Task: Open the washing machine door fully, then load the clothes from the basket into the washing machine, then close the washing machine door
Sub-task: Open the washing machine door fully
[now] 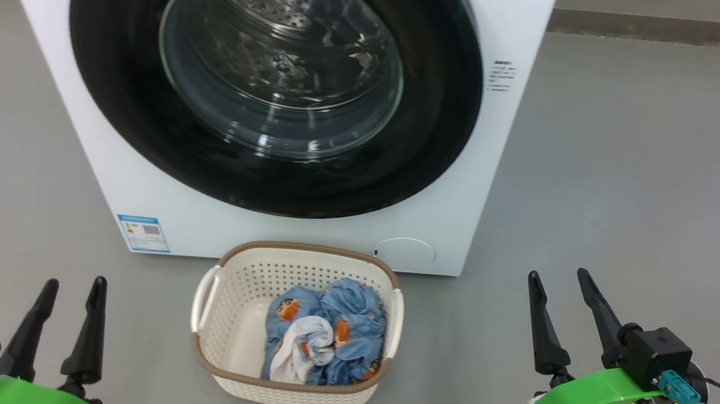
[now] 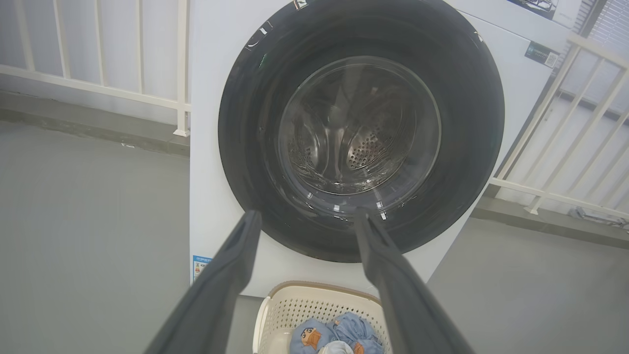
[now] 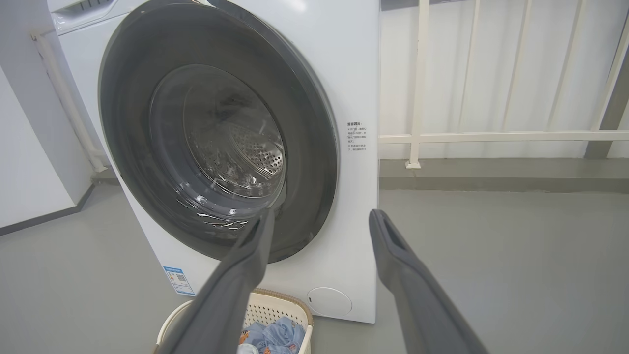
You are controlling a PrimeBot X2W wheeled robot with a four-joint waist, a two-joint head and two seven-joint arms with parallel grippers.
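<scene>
At 12 o'clock the door [image 1: 277, 67] stands slightly ajar; at 6 o'clock, clothes [image 1: 331, 334] lie in the basket [image 1: 307, 249]. The left end effector [image 1: 75, 283] and right end effector [image 1: 558, 273] are wide and empty. All steps remain.

A plain laundry space: a white washing machine [image 1: 143, 198] stands on bare grey floor [image 1: 643, 160] before white railings [image 3: 491, 136].

glossy black door [image 1: 107, 99], perforated plastic basket [image 1: 242, 283]
</scene>
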